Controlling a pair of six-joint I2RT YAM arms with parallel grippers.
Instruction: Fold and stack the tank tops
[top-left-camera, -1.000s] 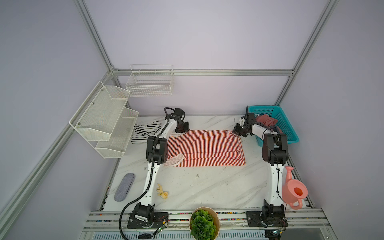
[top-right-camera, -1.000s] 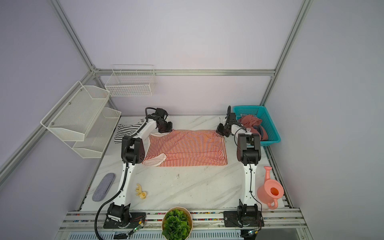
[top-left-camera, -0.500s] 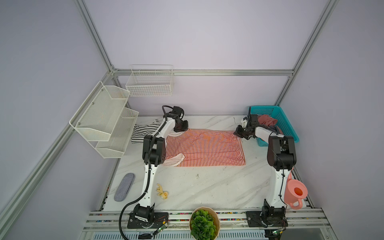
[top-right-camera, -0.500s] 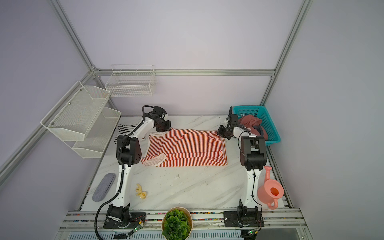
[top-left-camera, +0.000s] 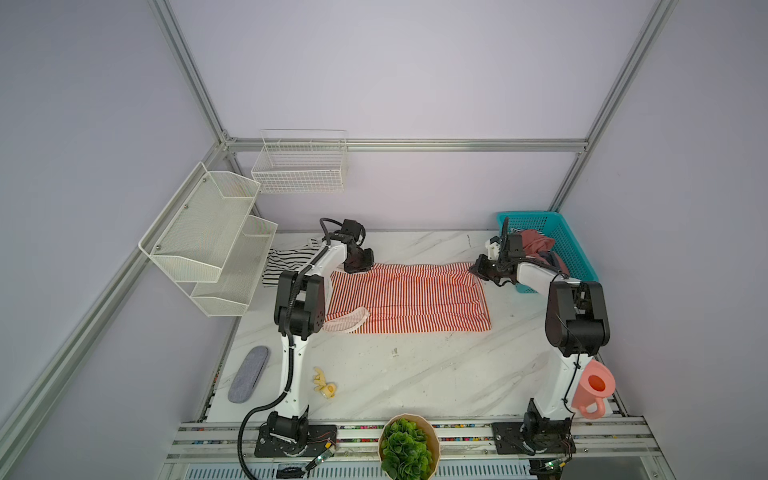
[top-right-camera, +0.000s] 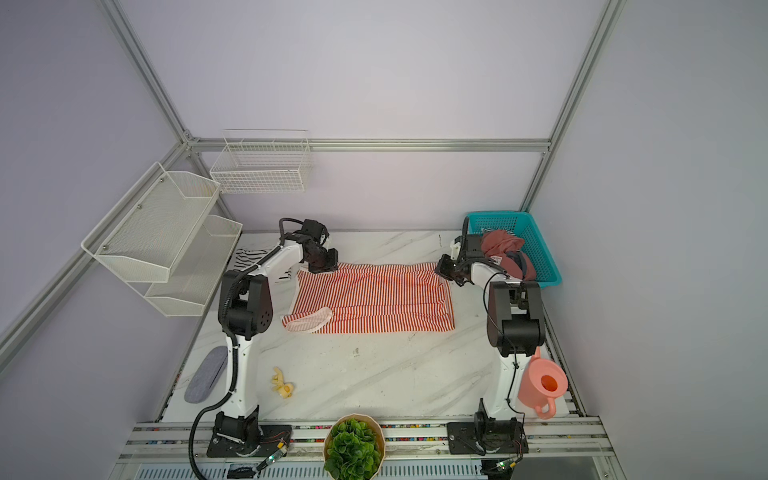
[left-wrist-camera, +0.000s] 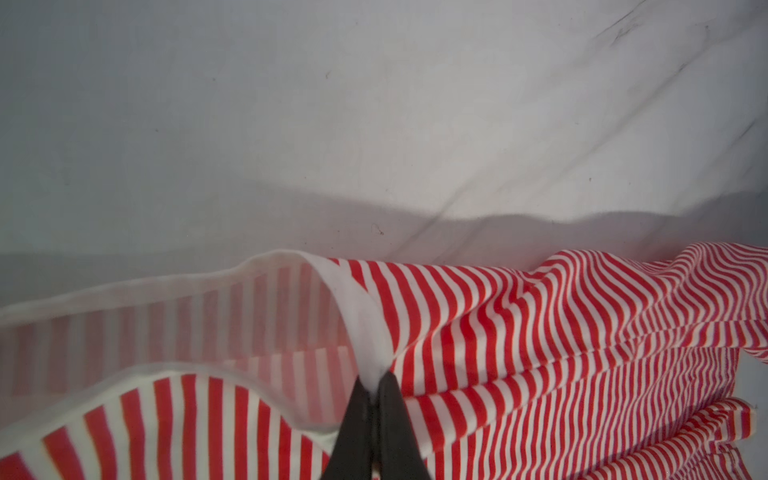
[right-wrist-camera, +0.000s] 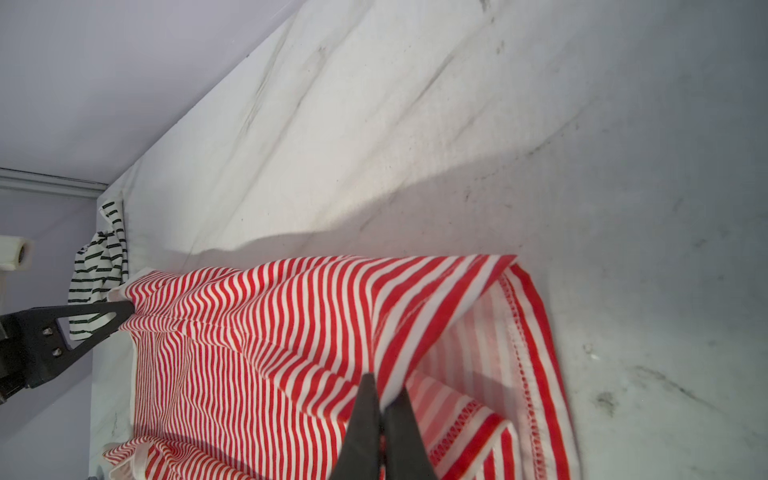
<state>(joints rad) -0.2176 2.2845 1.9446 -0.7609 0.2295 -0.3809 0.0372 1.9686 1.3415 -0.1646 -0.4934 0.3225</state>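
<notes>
Left elbow (top-left-camera: 299, 309) and right elbow (top-left-camera: 577, 311) have swung outward since a second ago. Your left gripper (left-wrist-camera: 377, 384) and right gripper (right-wrist-camera: 383, 388) each pinch a far corner of the red-and-white tank top (top-left-camera: 409, 299), which is spread on the table (top-left-camera: 415, 374). Its long axis runs arm to arm, and its free near edge lies toward the arm bases.

Viewed twice from high at 6 o'clock, looking down across the whole tabletop (top-left-camera: 415, 374); viewed close from each wrist, sharing the red-and-white tank top (right-wrist-camera: 249, 332).
</notes>
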